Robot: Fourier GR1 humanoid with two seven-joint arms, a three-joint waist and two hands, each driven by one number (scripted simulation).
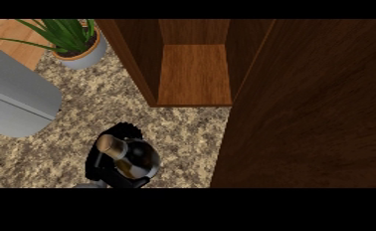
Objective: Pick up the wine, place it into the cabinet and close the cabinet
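- The wine (126, 156) is off the speckled counter (176, 125), near its front edge, tilted, its gold-capped neck pointing up and left.
- A black hand (99, 163) comes in from the lower edge with its fingers curled round the bottle; which hand it is cannot be told.
- The cabinet (195, 70) stands at the counter's back, its shelf bare wood.
- Its door (301, 115) is swung wide, filling the right side.
- A potted plant (73, 43) sits at the back left corner.
- A grey appliance (22, 100) lies along the left edge.
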